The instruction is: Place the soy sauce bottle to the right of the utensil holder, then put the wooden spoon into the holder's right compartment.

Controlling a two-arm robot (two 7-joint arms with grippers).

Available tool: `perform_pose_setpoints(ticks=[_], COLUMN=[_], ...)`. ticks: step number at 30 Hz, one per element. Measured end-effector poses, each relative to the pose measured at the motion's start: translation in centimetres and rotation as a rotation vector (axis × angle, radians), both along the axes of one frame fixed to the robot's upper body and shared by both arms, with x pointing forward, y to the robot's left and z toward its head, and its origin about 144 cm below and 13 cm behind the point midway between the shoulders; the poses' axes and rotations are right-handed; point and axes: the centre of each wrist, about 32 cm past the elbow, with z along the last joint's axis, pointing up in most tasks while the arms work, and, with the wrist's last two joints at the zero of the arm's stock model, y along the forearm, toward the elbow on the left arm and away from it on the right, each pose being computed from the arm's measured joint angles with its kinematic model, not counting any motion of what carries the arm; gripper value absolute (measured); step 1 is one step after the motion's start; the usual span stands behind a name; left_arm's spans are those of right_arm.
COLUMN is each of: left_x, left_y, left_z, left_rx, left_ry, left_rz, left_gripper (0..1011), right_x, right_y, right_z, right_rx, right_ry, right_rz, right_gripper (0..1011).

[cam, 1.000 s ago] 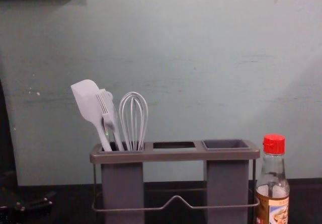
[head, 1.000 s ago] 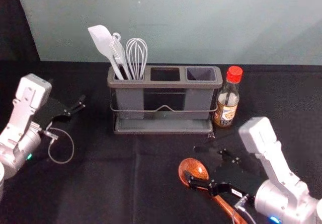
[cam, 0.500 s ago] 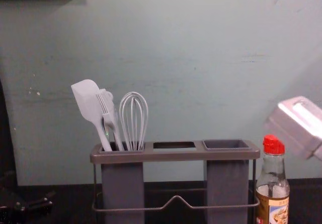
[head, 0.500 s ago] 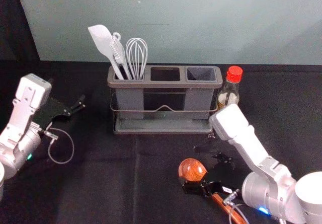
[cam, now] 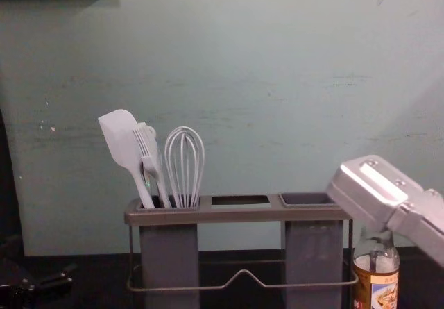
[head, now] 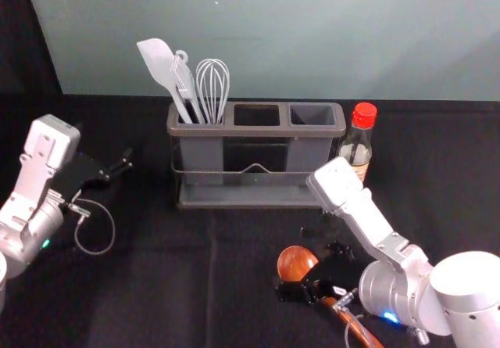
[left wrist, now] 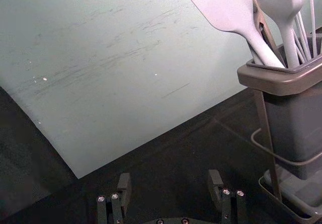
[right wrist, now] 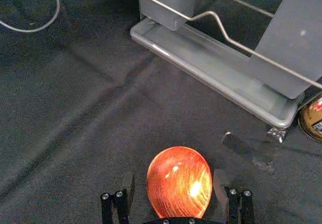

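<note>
The black-draped bench point(head: 148, 285) carries everything. Near its back stands the utensil holder point(head: 256, 130), its right compartment point(head: 312, 114) vacant, presumably kept so for the spoon, while pale tools crowd the left one.

Nearer the robot, the wooden spoon point(head: 296, 262) lies flat, bowl towards the holder and handle slanting back to the right. The soy sauce bottle point(head: 358, 148) stands upright just beside the holder's right end, so the first placing looks done.

The right pincer point(right wrist: 173, 178) is parted around the spoon's bowl, without a grip on it; it seems to be lining up so that closing will catch the spoon. The left pincer point(left wrist: 170, 177), also parted and empty, waits left of the holder, its side not being needed.

Compared with the earlier frames, the right arm has swung leftwards, and its pale wrist housing point(cam: 371, 191) now covers the bottle's cap in the chest view. Spoon, bottle, holder and left arm have kept their places.
</note>
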Motion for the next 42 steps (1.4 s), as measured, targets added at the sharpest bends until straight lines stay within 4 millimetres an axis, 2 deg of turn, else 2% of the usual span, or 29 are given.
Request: perform_pose_setpoints(ticks=[15,26,42], left_x=[0.0,0.0,0.0], left_y=[0.0,0.0,0.0], left_z=[0.0,0.0,0.0], left_rx=[0.0,0.0,0.0], left_ry=[0.0,0.0,0.0], left_rz=[0.0,0.0,0.0], left_gripper=[1005,1005,1005], right_x=[0.2,0.0,0.8], right_y=[0.5,0.3,0.5], right_z=[-1.0,-0.6,-1.6], right_rx=[-0.019,-0.016,0.001], right_ry=[0.005,-0.011,0.026], right_rz=[-0.018,-0.024,-0.023], right_gripper=[1003,1003,1003])
